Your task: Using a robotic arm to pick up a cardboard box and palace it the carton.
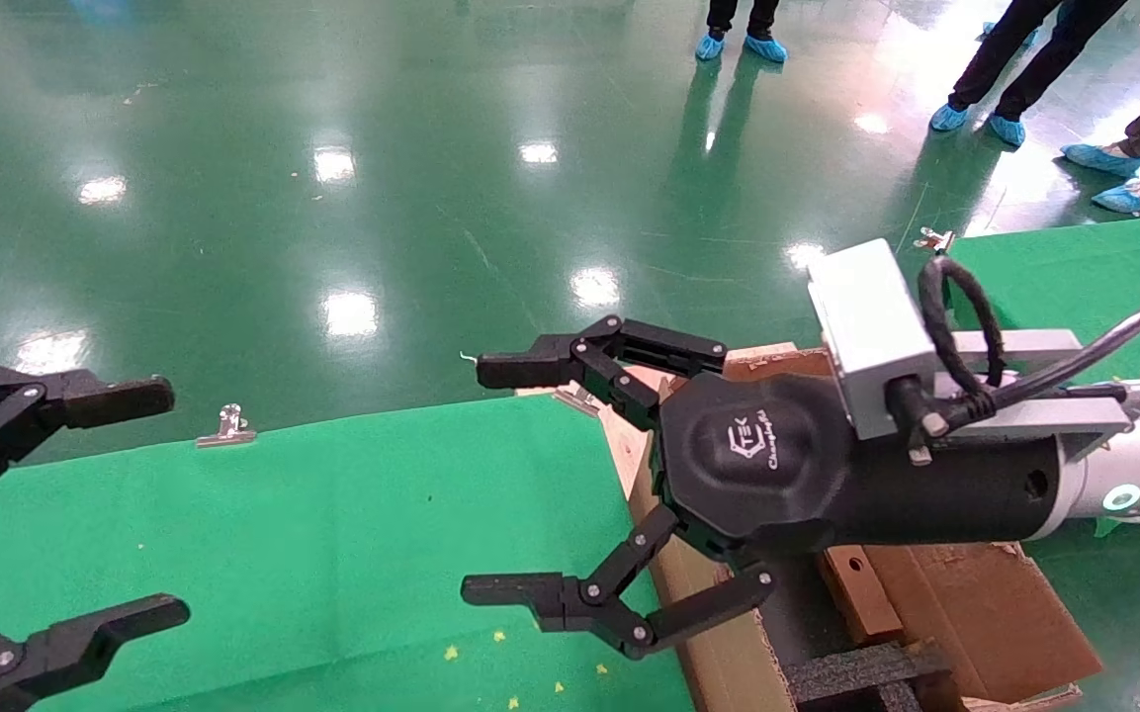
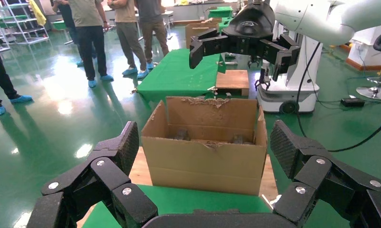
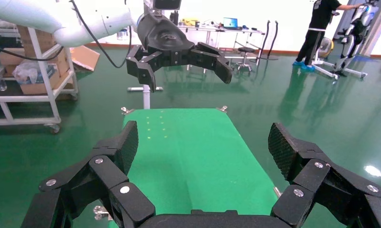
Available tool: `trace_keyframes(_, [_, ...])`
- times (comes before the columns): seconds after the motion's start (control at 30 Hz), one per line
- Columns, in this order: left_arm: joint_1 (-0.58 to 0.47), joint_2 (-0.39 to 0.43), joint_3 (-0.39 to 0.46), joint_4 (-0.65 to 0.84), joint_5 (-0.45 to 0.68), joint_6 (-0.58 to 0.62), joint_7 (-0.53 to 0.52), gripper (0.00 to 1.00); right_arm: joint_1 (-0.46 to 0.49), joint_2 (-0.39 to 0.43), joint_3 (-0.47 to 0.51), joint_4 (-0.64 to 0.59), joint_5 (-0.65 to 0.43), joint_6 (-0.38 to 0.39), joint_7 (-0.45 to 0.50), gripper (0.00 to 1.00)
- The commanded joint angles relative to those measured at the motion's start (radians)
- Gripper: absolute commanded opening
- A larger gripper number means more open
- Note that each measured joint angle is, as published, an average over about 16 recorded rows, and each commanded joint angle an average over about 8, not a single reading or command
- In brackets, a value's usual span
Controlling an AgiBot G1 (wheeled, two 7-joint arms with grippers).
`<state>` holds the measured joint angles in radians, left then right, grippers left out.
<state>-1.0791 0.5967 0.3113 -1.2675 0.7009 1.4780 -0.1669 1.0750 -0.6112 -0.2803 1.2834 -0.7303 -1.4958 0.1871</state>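
The large carton (image 1: 728, 663) stands at the right end of the green table, its flaps ragged and black foam (image 1: 856, 672) inside. A small brown cardboard box (image 1: 861, 598) with a round hole lies inside the carton, partly hidden under my right arm. My right gripper (image 1: 476, 480) hangs open and empty above the carton's left edge, pointing left. It also shows in the left wrist view (image 2: 241, 54) above the carton (image 2: 205, 164). My left gripper (image 1: 169, 504) is open and empty at the far left, and it shows in the right wrist view (image 3: 184, 73).
The green cloth table (image 1: 332, 534) has metal clips (image 1: 226, 425) at its edge. A second green table (image 1: 1074, 277) stands at the right. People (image 1: 1024, 59) stand on the green floor beyond. A brown flat piece (image 2: 232, 81) shows behind the carton.
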Motion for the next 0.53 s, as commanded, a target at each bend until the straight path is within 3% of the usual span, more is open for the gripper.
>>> trace_keyframes(0.03, [0.0, 0.001, -0.002, -0.001, 0.002, 0.001, -0.002, 1.0, 0.0, 0.0, 0.0, 0.0, 0.0, 0.0, 0.0, 1.0])
trace_keyframes(0.53, [0.003, 0.009, -0.019, -0.01, 0.018, 0.011, -0.012, 1.0, 0.0, 0.0, -0.001, 0.0, 0.001, 0.0, -0.001, 1.0])
